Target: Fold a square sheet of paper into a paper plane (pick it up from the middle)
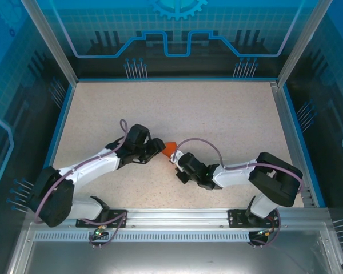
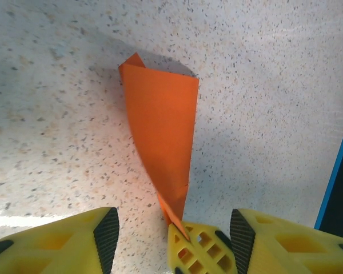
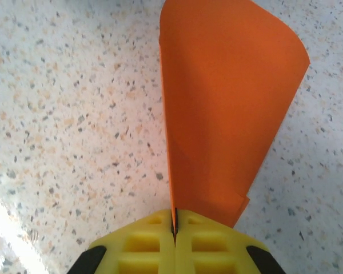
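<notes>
Near the middle of the speckled table (image 1: 228,114), the orange sheet of paper (image 3: 228,103) is held up between the two grippers. It is plain and folded into a long, narrow wedge that curls open at its wide end. The right gripper (image 3: 174,231) has its yellow fingers pressed together on the wedge's narrow tip. The left gripper (image 1: 158,146) faces it with jaws wide apart. The paper's tip and the right gripper's fingers sit in that gap, clear of both black pads (image 2: 107,231). On the blue back wall (image 1: 103,34), a printed gear emblem (image 1: 177,7) sits above angular lines.
</notes>
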